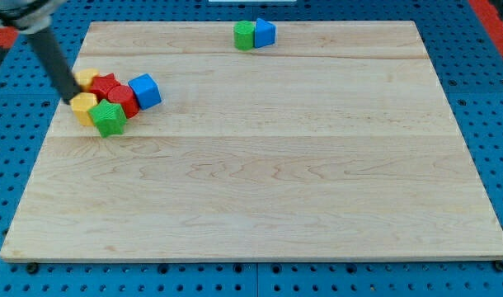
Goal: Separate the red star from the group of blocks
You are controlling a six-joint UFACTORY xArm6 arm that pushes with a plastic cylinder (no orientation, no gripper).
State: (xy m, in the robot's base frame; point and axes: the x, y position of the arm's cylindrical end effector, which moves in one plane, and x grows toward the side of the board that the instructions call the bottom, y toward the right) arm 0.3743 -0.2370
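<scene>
Moving at the left edge of the cluster, my tip point(72, 96) is between two yellow blocks — one point(87, 79) above, one point(84, 106) below; no fingers exist on this rod, so none are apart or together; the red star point(106, 86) lies just right of my tip, touching a red block point(124, 100); a green block point(109, 118) and blue cube point(145, 91) flank them; far off — at the wooden board's point(260, 181) top — a green block point(244, 35) touches a blue one point(265, 32).

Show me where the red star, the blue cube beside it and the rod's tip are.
red star point(105, 85), camera view, on its top face.
blue cube point(144, 90), camera view, on its top face.
my tip point(72, 97), camera view, on the rod's very end, at the cluster's left.
</scene>
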